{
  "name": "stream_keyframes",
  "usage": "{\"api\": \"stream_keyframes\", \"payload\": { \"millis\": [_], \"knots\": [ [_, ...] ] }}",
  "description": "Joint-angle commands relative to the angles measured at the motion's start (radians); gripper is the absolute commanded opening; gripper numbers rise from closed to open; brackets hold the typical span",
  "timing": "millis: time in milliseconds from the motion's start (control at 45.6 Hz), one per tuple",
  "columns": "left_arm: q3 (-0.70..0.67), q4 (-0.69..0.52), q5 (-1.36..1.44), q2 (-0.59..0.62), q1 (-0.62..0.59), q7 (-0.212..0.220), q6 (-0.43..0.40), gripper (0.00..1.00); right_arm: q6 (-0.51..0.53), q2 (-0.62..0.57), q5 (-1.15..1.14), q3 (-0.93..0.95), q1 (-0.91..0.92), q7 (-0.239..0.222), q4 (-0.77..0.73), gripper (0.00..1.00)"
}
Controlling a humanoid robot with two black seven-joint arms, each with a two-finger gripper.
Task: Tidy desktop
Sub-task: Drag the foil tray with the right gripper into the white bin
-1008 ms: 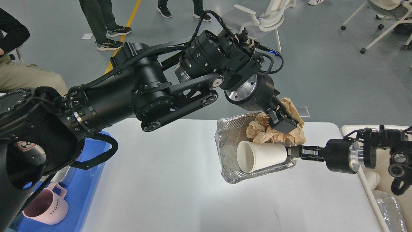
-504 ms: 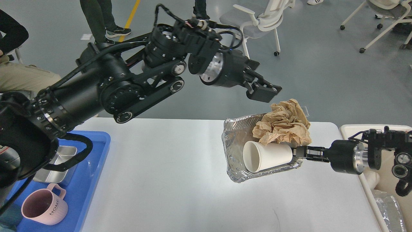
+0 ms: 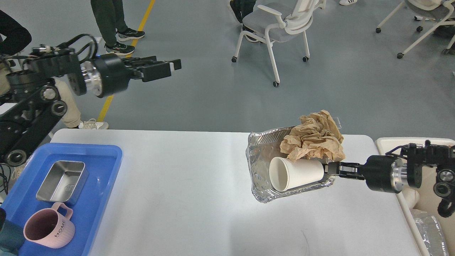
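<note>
Where tray's blue: pink mug [image 3: 49,229] w/ "HOME".

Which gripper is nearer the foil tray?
Right. The right gripper is at the foil tray's right rim, shut on it. The left gripper hangs far off to the tray's left, beyond the desktop's far edge.

1 foil tray [image 3: 261,167], 1 paper cup [image 3: 295,173], 1 paper wad [image 3: 314,137], 2 mugs [image 3: 48,229], 1 tin [image 3: 63,181].

Bright, even overhead light; soft glare on the desktop [image 3: 199,185]; sharp focus; edges bowed.
</note>
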Motion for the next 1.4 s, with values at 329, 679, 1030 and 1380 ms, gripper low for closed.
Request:
{"api": "stream_keyframes", "payload": {
  "millis": [329, 679, 1030, 1380],
  "knots": [
    [-0.411, 0.012, -0.736, 0.135, 0.472, 0.006, -0.007, 0.97, -0.002, -0.012, 0.000, -0.002, -0.013, 0.000, -0.003, 0.00],
    [-0.475, 0.043, -1.111, 0.089, 0.681, -0.014, 0.011, 0.97, -0.005, -0.055, 0.003, 0.006, -0.023, 0.000, -0.002, 0.00],
    [-0.470, 0.064, -1.468, -0.059, 0.764, -0.009, -0.012, 0.97, -0.008, -0.075, 0.017, 0.012, -0.032, 0.000, -0.002, 0.00],
    [-0.457, 0.064, -1.544, -0.123, 0.786, 0.037, -0.009, 0.97, -0.005, -0.138, 0.124, 0.008, -0.039, -0.003, -0.002, 0.00]
  ]
}}
